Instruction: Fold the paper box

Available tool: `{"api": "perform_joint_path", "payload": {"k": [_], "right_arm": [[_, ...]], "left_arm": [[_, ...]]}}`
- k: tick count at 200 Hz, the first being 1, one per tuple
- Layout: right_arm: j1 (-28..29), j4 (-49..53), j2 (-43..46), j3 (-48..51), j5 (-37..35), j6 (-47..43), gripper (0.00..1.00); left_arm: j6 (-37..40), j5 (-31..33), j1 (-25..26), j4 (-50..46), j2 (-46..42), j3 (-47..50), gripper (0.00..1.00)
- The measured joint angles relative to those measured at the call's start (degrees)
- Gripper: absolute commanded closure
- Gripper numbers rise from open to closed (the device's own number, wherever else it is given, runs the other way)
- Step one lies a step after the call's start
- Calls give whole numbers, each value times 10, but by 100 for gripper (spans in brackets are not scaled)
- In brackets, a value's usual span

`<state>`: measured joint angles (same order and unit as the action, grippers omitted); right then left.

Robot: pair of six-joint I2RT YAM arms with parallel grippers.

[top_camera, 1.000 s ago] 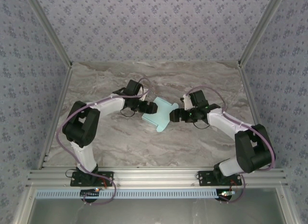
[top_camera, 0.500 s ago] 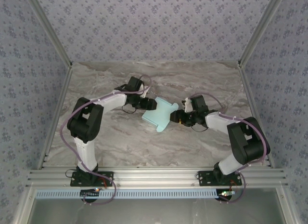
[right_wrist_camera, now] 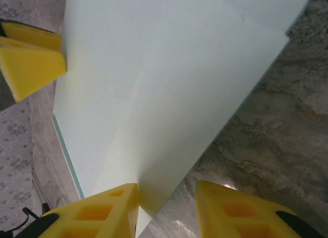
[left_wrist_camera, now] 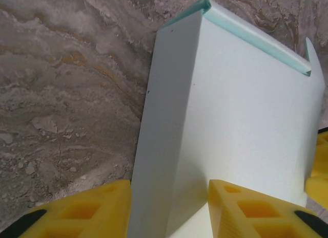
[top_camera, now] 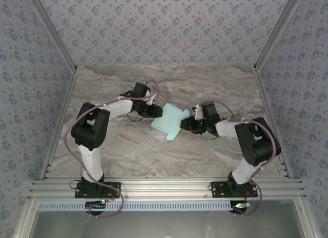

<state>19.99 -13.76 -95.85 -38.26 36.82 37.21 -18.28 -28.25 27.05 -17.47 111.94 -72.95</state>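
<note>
folding looks well along: paper box (top_camera: 170, 121) partly assembled on the surface (top_camera: 133, 146); left tool (left_wrist_camera: 169, 189) and right tool (right_wrist_camera: 166, 189), jaws apart, straddle opposite edges.

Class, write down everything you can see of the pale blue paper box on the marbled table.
The paper box is thin, matte, pale blue card, partly assembled, with side walls folded. It has a notched, rounded flap at its far end, a long crease down its face and one edge folded up into a narrow lip. It sits mid-table, turned at an angle. The left claw straddles its left edge and the right claw its right, each with its fingers apart.
</note>
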Motion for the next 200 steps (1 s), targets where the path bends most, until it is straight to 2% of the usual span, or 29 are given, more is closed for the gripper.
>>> {"api": "perform_joint_path", "payload": {"k": [46, 108, 200], "right_arm": [[0, -60, -28, 0, 22, 49, 80], [-6, -107, -2, 9, 26, 109, 93], [7, -113, 85, 9, 21, 134, 98]], "left_arm": [[-6, -22, -7, 34, 0, 19, 62], [-22, -30, -22, 71, -5, 43, 54], [-37, -60, -24, 92, -5, 51, 49]]}}
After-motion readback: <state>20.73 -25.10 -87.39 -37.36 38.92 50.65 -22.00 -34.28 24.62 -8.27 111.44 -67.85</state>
